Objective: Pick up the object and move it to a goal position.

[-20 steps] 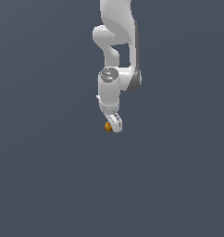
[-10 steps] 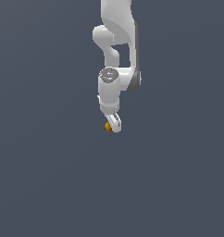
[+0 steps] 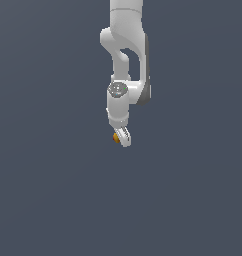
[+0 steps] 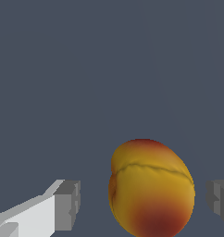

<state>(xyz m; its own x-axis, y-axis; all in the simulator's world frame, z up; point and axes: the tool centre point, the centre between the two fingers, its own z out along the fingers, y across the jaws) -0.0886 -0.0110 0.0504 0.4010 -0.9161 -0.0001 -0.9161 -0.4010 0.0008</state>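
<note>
One orange-yellow object (image 4: 151,190), red-blotched, creased.

No legible text or markings.

White arm hangs down, end effector (image 3: 121,138) spread.

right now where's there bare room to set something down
Nearly everywhere: the grey surface is bare on both sides of the arm and below it in the exterior view. The only crowded spot is at the pincer, where the object sits between the open fingers, a gap either side.
</note>
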